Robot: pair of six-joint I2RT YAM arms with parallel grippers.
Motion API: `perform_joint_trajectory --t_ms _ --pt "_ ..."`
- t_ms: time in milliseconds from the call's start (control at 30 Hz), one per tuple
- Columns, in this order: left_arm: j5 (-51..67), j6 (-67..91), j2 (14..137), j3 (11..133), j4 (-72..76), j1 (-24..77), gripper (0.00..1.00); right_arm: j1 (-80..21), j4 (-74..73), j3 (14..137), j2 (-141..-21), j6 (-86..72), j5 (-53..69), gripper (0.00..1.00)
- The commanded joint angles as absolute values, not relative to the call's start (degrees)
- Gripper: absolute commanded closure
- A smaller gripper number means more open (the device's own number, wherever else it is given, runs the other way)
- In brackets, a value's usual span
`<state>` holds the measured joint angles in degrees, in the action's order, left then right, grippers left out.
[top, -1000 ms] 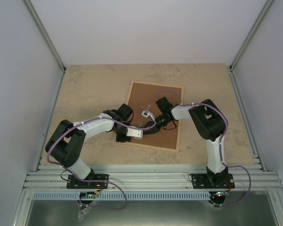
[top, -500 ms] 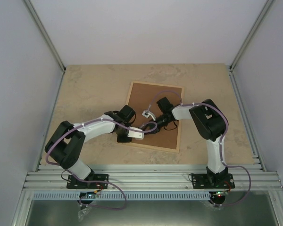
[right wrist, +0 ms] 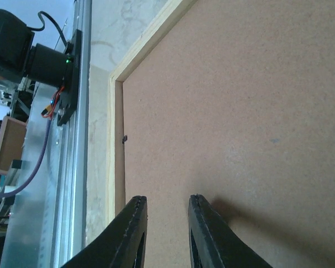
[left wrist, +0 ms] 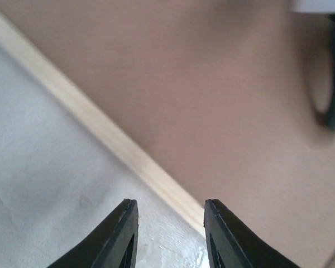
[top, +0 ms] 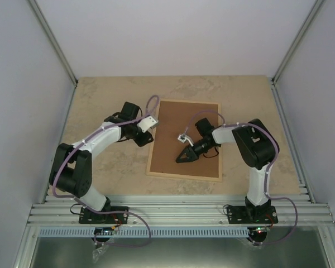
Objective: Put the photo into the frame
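Top external view: frame (top: 184,176) lies flat on the table (top: 100,100), mid-right, with a brown backing board (top: 173,125) filling it. The photo isn't visible in any view - can't tell if it's under the board.

Left gripper (top: 144,138) is at the frame's left rail; in the wrist view its jaws are spread, nothing between them, tips well above the rail. Right gripper (top: 178,159) is low over the board's middle, jaws a narrow gap apart, empty.

Handling, as a guess: the frame looks light and stiff but thin-railed and would slide on the smooth top - grip a rail, steady it with the other arm. The board sits flush, so lift it at an edge. A paper print is floppy and creases easily; pinch it near one edge.
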<state>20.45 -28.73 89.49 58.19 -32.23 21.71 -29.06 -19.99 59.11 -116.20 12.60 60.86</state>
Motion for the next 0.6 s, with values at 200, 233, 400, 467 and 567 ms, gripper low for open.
perform_joint_trajectory --t_ms 200,233,400,467,567 --pt "24.12 -5.48 95.64 55.20 -26.46 18.93 0.61 -28.74 -25.93 55.01 -105.38 22.42 55.12 0.69" --pt "24.79 -4.49 96.42 55.23 -26.32 18.90 0.60 -28.93 -25.48 55.42 -104.44 23.59 55.07 0.69" --pt "28.38 -2.06 97.34 54.58 -24.55 18.81 0.58 -32.25 -25.00 57.72 -101.44 32.18 50.87 0.68" --pt "28.48 -1.59 97.74 54.14 -24.16 18.81 0.55 -34.61 -25.76 57.99 -101.13 36.54 48.98 0.68" --pt "28.50 -0.60 98.27 53.33 -22.99 18.81 0.53 -38.52 -25.08 57.67 -100.67 39.04 45.37 0.69"
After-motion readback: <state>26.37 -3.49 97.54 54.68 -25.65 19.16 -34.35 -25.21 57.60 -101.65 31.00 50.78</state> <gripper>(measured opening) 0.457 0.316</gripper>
